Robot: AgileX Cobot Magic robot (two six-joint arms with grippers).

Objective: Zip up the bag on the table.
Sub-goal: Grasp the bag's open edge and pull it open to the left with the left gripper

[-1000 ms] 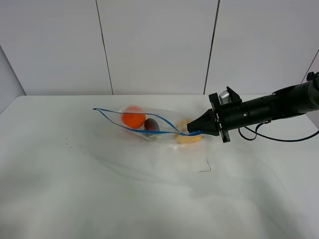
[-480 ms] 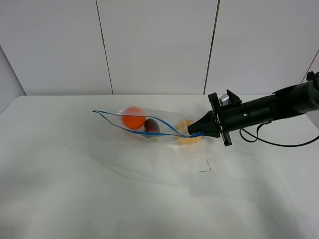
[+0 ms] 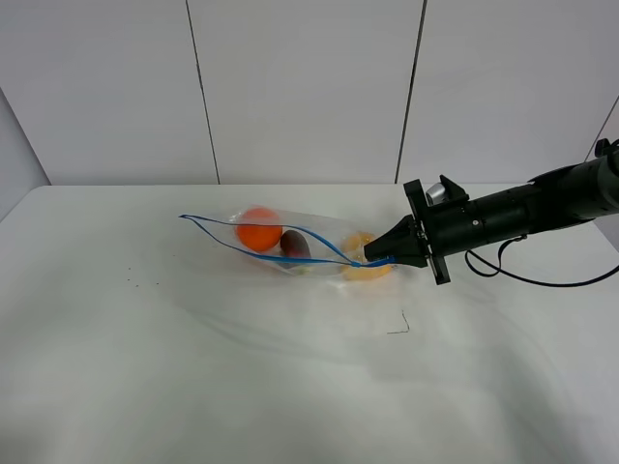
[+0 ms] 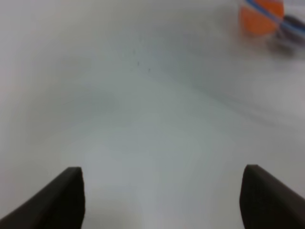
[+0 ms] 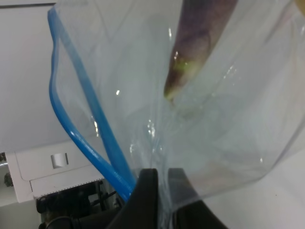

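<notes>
The clear bag [image 3: 290, 244] lies on the white table [image 3: 193, 377], its blue zipper strip [image 3: 242, 246] gaping open towards the left end. An orange fruit [image 3: 258, 230], a purple one [image 3: 294, 243] and a yellow one [image 3: 360, 261] show through it. My right gripper [image 3: 377, 256] is shut on the bag's right end at the zipper. The right wrist view shows the gripper [image 5: 161, 179] pinching the plastic beside the blue strip [image 5: 78, 136], with the purple produce [image 5: 200, 33] beyond. My left gripper [image 4: 164, 200] is open and empty above bare table, with the orange fruit [image 4: 261, 14] far off.
A small dark mark [image 3: 398, 327] sits on the table in front of the bag. White wall panels [image 3: 300, 87] stand behind the table's far edge. A black cable [image 3: 542, 280] hangs from the right arm.
My right gripper has stayed in place, still shut on the bag's end. Over the last half second my left gripper has moved up a little.
</notes>
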